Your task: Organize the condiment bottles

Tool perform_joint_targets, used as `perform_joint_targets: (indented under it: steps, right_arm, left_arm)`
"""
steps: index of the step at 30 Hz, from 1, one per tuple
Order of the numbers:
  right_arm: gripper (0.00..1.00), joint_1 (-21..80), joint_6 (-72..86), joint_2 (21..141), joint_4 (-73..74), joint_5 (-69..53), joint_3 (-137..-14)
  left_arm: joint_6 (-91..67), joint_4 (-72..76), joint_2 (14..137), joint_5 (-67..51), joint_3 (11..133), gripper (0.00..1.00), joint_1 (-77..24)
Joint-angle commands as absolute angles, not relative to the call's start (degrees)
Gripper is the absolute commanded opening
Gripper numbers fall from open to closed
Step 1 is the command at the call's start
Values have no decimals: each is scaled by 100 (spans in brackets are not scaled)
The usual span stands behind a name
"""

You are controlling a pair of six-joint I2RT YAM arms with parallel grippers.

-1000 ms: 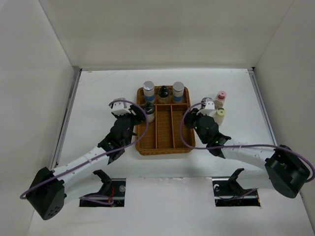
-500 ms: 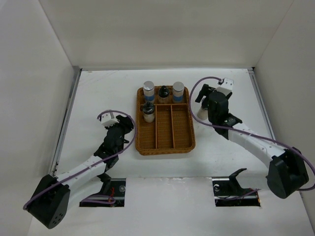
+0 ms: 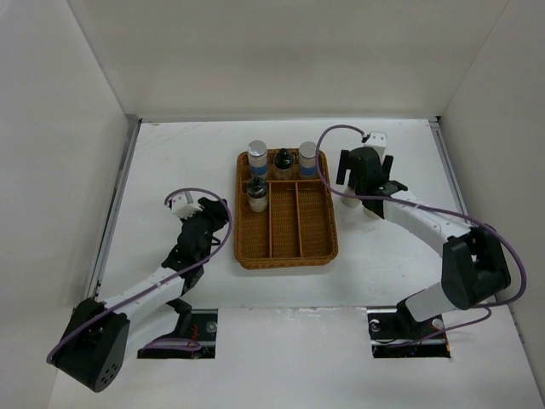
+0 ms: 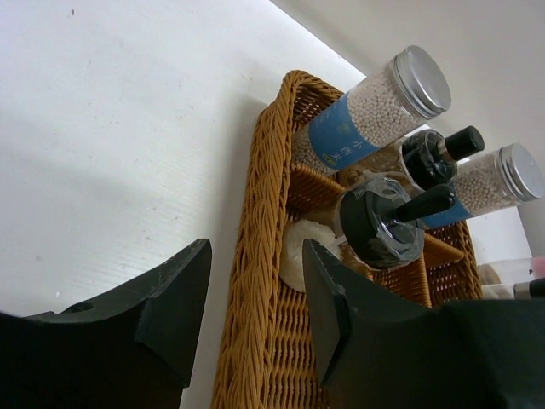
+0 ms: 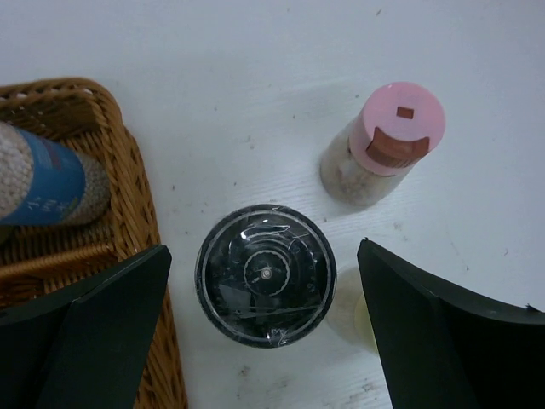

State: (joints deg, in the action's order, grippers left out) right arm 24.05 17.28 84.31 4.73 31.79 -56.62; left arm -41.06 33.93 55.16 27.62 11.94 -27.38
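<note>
In the brown wicker tray point(image 3: 288, 243) stand two blue-labelled condiment bottles point(image 3: 256, 158) point(image 3: 308, 157), a dark black-capped one point(image 3: 283, 159) and a black-topped grinder point(image 3: 257, 195). The left wrist view shows the grinder point(image 4: 379, 226) inside the tray rim point(image 4: 260, 256). My left gripper point(image 3: 221, 223) point(image 4: 255, 315) hangs left of the tray, open and holding nothing. Right of the tray, my right gripper point(image 3: 358, 189) point(image 5: 264, 332) is wide open above a black-lidded bottle point(image 5: 265, 274), its fingers on either side without touching. A pink-capped bottle point(image 5: 394, 136) stands just beyond. A yellowish bottle point(image 5: 358, 317) is mostly hidden.
The tray's two long front compartments point(image 3: 298, 221) hold nothing. The tray rim point(image 5: 140, 221) runs close to my right gripper's left finger, with a blue-labelled bottle point(image 5: 43, 183) behind it. White walls enclose the table on three sides.
My left gripper backed away from the tray, leaving the grinder standing in it. My right arm swung from beside the tray to over the bottles on the right, and its jaws opened wide.
</note>
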Motion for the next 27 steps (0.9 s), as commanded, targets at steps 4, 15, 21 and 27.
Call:
perform_joint_targets:
  steps: [4, 15, 21, 27]
  right_arm:
    - [94, 2281, 1635, 8639, 598, 2883, -5977]
    - [63, 2289, 1644, 8623, 133, 2882, -5924]
    - [56, 2605, 1284, 7763, -404, 3541, -5739]
    - [53, 3474, 1081, 7242, -457, 3508, -5967]
  left_arm:
    - [-4386, 3700, 5467, 2364, 1072, 46, -2501]
    - [-4465, 3735, 5668, 2320, 1072, 47, -2448]
    - [-4474, 3823, 5660, 2276, 1046, 48, -2448]
    - [-4517, 3823, 5643, 2233, 1028, 50, -2369]
